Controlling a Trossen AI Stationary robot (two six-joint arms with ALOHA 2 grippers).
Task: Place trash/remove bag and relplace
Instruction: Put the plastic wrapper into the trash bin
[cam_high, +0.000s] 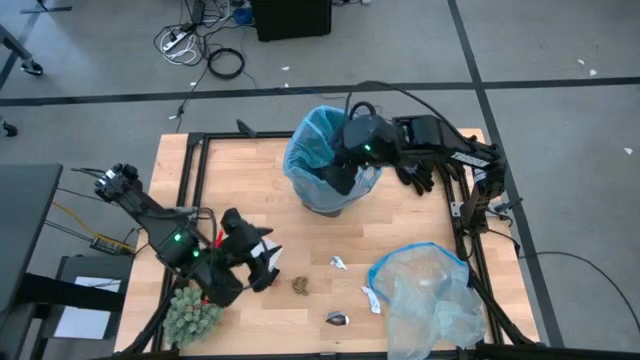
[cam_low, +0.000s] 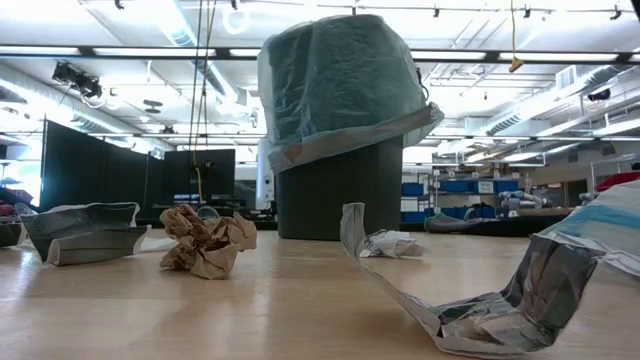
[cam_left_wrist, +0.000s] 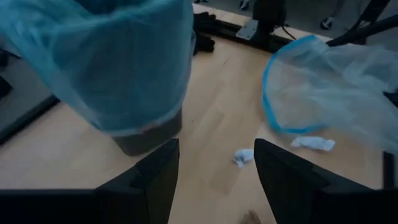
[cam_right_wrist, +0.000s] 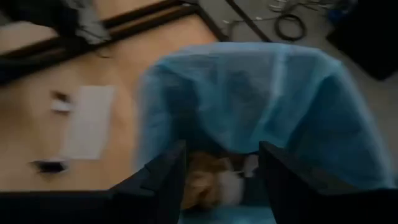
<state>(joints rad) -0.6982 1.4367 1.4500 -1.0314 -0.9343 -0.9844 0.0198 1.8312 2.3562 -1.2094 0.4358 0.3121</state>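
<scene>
High view: the right hand (cam_high: 345, 178) hangs over the mouth of the bag (cam_high: 310, 140) lining the bin, placed to drop trash in; the left hand (cam_high: 258, 262) moves well above the table (cam_high: 400, 215) near a brown wad (cam_high: 299, 286).
Low view: scraps (cam_low: 205, 240) lie on the table before the bin (cam_low: 340, 190); no writing can be read.
Left wrist view: left hand released, grasping nothing.
Right wrist view: right hand released above trash (cam_right_wrist: 211, 180) in the bag.
</scene>
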